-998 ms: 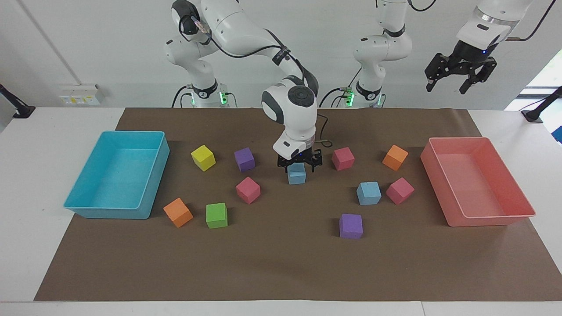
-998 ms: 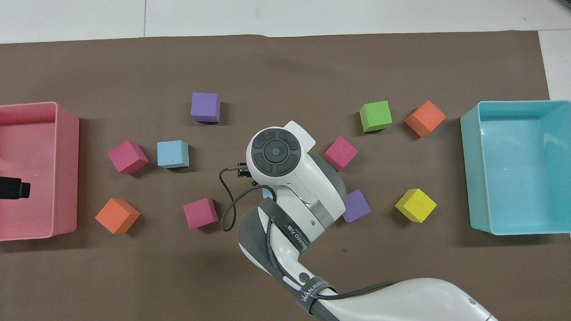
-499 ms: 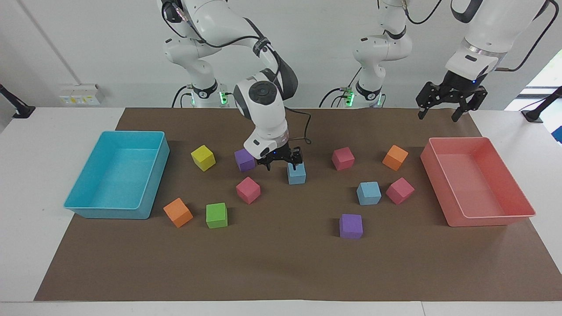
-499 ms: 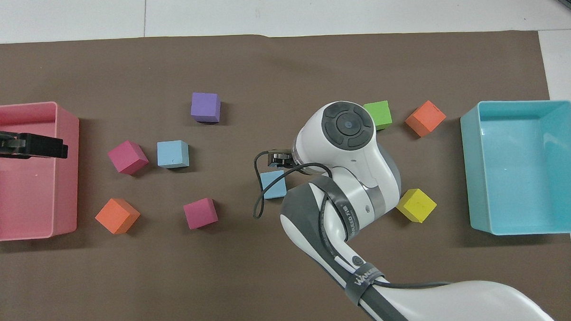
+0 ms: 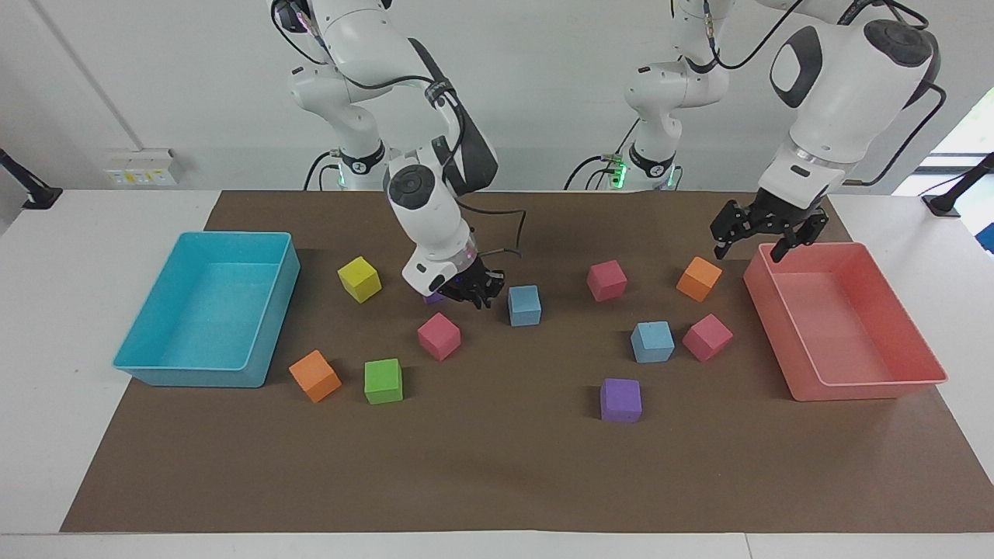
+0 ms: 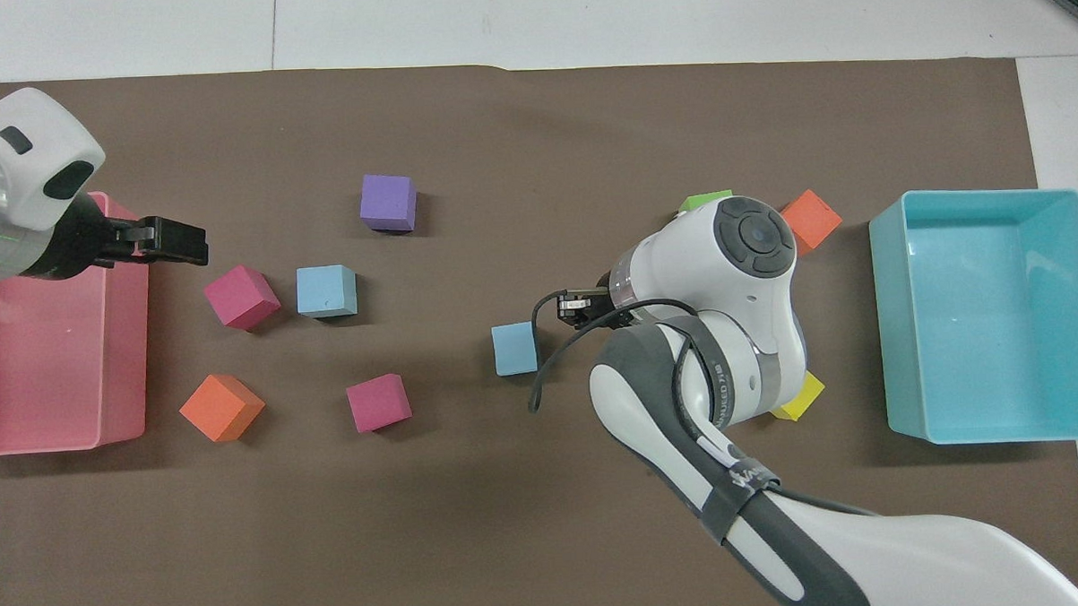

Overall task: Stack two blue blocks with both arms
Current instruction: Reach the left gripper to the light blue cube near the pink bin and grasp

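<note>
Going near to far from the robots: right gripper (image 5: 475, 293) low over the mat, fingers clenched on nothing, at 9 o'clock of first blue block (image 5: 525, 304) in the facing view, just beside it, apart. Left gripper (image 5: 759, 231) spread wide, empty, over the pink tray (image 5: 870, 388) rim. Second blue block (image 5: 652, 341) at 4 o'clock of the first, well apart, unstacked. Foam cubes (likely light, soft, squashy): best pinched mid-height on two flat parallel faces, gently.
</note>
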`<action>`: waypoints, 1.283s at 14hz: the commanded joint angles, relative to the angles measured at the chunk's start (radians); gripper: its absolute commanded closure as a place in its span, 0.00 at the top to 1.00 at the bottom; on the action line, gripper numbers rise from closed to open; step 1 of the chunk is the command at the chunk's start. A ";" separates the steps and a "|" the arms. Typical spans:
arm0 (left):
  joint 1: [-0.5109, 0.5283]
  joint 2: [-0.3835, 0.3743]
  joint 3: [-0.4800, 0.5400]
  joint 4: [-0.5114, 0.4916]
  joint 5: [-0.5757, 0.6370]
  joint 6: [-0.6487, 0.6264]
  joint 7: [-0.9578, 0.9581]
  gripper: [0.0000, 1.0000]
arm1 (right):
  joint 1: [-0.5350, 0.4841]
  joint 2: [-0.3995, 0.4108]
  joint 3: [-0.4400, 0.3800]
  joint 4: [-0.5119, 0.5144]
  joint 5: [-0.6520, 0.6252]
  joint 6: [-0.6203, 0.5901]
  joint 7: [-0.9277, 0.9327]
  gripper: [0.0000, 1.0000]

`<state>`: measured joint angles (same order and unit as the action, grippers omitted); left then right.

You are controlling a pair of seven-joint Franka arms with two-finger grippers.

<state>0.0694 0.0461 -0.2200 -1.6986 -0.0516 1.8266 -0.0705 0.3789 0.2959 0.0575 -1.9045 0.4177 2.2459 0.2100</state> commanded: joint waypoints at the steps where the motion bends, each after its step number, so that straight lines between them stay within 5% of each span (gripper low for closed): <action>1: -0.006 0.040 -0.024 -0.044 0.019 0.080 -0.073 1.00 | -0.023 -0.025 0.010 -0.067 0.148 0.037 -0.151 0.00; 6: -0.059 0.187 -0.047 -0.061 0.124 0.184 -0.208 1.00 | -0.035 0.018 0.008 -0.070 0.332 0.041 -0.340 0.00; 11: -0.063 0.205 -0.056 -0.208 0.137 0.371 -0.236 1.00 | -0.037 0.051 0.008 -0.103 0.470 0.101 -0.492 0.00; 18: -0.082 0.296 -0.061 -0.207 0.202 0.444 -0.244 1.00 | -0.037 0.074 0.008 -0.143 0.734 0.110 -0.708 0.00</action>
<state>0.0005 0.3039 -0.2877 -1.8986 0.1058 2.2268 -0.2851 0.3560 0.3743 0.0558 -2.0191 1.0674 2.3377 -0.4165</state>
